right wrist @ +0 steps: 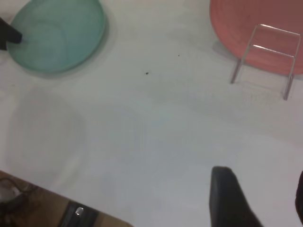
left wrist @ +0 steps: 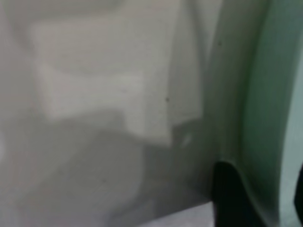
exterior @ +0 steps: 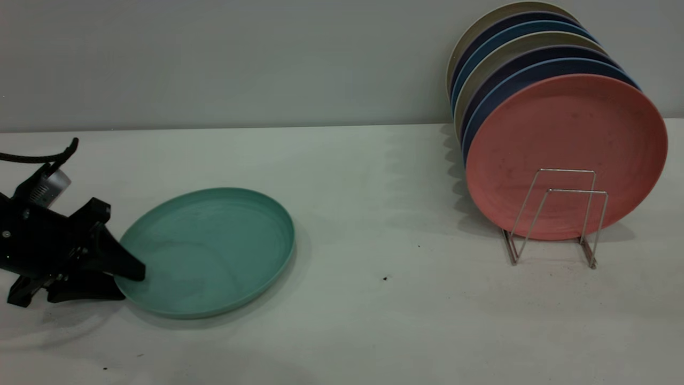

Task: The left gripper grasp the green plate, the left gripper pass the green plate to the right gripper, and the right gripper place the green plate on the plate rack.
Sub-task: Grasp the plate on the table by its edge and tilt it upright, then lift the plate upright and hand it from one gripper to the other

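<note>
We see the left gripper (exterior: 125, 280), its black wedge fingers closing over the rim of the round matte green plate (exterior: 214, 248), lying on the white table (exterior: 374, 321) far from the wire plate rack (exterior: 556, 214).

Exterior camera: raised, angled down, facing the wall. Left wrist camera: pressed close to the round teal-green plastic plate (left wrist: 258, 118). Right wrist camera: high, looking down; shares plate and thin silver wire rack (right wrist: 265, 59) with exterior.

The white table (exterior: 374, 321) carries the green plate (exterior: 214, 251) and plate rack (exterior: 556, 219).
</note>
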Tool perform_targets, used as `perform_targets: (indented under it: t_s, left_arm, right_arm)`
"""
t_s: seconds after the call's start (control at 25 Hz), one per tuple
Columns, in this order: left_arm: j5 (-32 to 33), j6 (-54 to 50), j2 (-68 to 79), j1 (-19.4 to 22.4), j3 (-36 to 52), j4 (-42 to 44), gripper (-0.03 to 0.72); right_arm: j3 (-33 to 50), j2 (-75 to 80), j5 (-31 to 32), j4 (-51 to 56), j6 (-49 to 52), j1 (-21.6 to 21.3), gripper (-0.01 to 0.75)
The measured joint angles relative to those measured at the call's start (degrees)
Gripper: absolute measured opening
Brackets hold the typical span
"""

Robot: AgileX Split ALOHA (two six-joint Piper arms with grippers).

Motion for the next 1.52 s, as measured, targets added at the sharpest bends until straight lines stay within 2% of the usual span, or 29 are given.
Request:
perform_targets:
  t_s: [0.16, 0.2, 0.28, 0.48, 0.68, 0.88, 1.08, 1.2, 1.32, 1.52]
  left_arm:
    - [-1.1, -0.2, 0.3, -0.2, 0.0, 0.0, 0.094]
    - [-1.5, -0.2, 0.3, -0.2, 0.0, 0.0, 0.052]
    - [-1.8, -0.2, 0.3, -0.2, 0.0, 0.0, 0.020]
    - [-6.6, -0.2, -3.0, -0.9, 0.1, 0.3, 0.014]
    - [-11.1, 0.1, -10.9, -6.1, 0.1, 4.4, 0.014]
    - [-9.7, 0.3, -17.0, -10.1, 0.2, 7.3, 0.014]
    - [-6.4, -1.7, -22.6, -11.7, 0.3, 11.0, 0.014]
    - [-4.7, -5.1, -25.1, -12.5, 0.3, 13.5, 0.014]
    - [-3.4, -8.0, -25.7, -13.7, 0.3, 15.6, 0.014]
    - [-2.0, -10.6, -25.7, -18.0, 0.4, 17.4, 0.014]
  right_arm:
    - [0.0, 0.0, 0.0, 0.7, 0.0, 0.0, 0.365]
    - [0.0, 0.0, 0.1, 1.1, 0.1, 0.0, 0.365]
    - [0.0, 0.0, 0.4, 2.5, 0.1, 0.0, 0.365]
    - [0.0, 1.0, 0.4, 8.9, -2.9, 0.0, 0.365]
    - [0.0, 8.9, -3.1, 17.4, -10.2, 0.0, 0.365]
    - [0.0, 23.5, -7.2, 34.7, -28.2, 0.0, 0.365]
    - [0.0, 39.9, -8.8, 56.4, -50.5, 0.0, 0.365]
    - [-0.1, 49.6, -6.0, 67.6, -63.4, 0.0, 0.365]
    - [-0.8, 57.4, -0.1, 71.4, -72.0, 0.0, 0.365]
    - [-3.4, 66.6, 4.5, 72.6, -75.2, 0.0, 0.365]
